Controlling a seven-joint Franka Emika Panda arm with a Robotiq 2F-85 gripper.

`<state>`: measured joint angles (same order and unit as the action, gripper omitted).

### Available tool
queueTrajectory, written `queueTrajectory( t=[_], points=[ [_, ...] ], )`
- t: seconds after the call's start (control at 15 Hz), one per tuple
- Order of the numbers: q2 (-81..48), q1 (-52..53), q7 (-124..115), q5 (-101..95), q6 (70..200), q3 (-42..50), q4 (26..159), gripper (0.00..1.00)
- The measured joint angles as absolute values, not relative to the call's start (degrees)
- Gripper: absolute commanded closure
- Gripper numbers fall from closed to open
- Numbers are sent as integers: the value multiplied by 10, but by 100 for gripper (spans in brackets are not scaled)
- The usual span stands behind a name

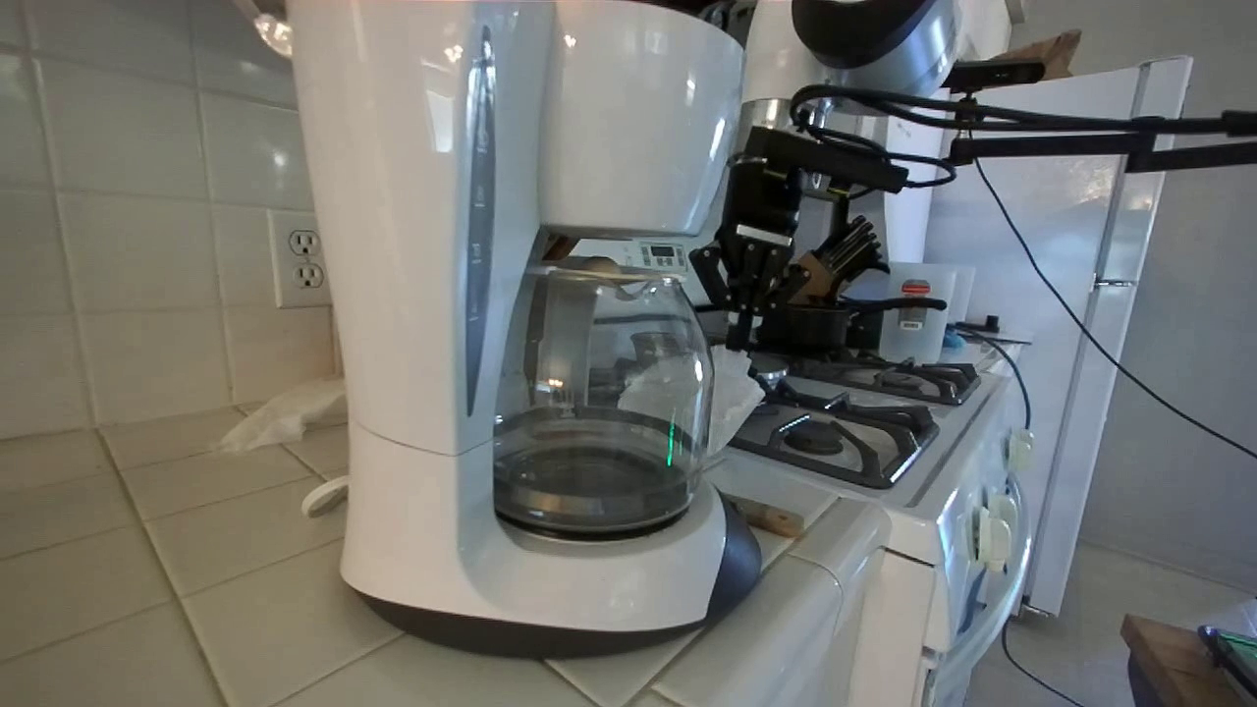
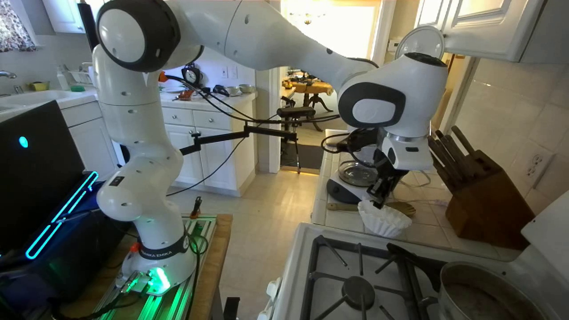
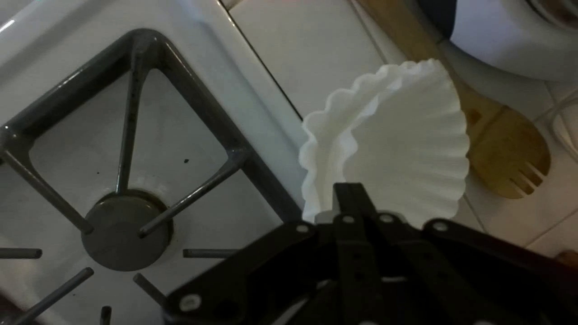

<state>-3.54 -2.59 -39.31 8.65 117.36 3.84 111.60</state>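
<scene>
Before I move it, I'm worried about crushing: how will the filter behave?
Thin and pleated, the filter seems floppy and would likely crumple if squeezed. Looking papery and hollow, it's probably light, so it may slide.

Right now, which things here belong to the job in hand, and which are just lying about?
Seem part of the job:
paper filter
fingers, shut at its edge (whether gripping it, I can't tell)

Seem just lying about:
wooden spoon
knife block
pot
coffee maker, untouched, though it may belong too
</scene>
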Motion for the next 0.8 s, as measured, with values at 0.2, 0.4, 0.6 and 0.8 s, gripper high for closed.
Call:
queueTrajectory(
  t=[0.2, 0.4, 0.6, 0.8],
  points=[
    [-40, -28, -393, 85, 1166, 40, 1119, 99],
    [-38, -28, -393, 86, 1164, 40, 1113, 99],
    [-34, -29, -393, 89, 1158, 40, 1105, 99],
    [-25, -31, -389, 94, 1139, 41, 1094, 99]
  ],
)
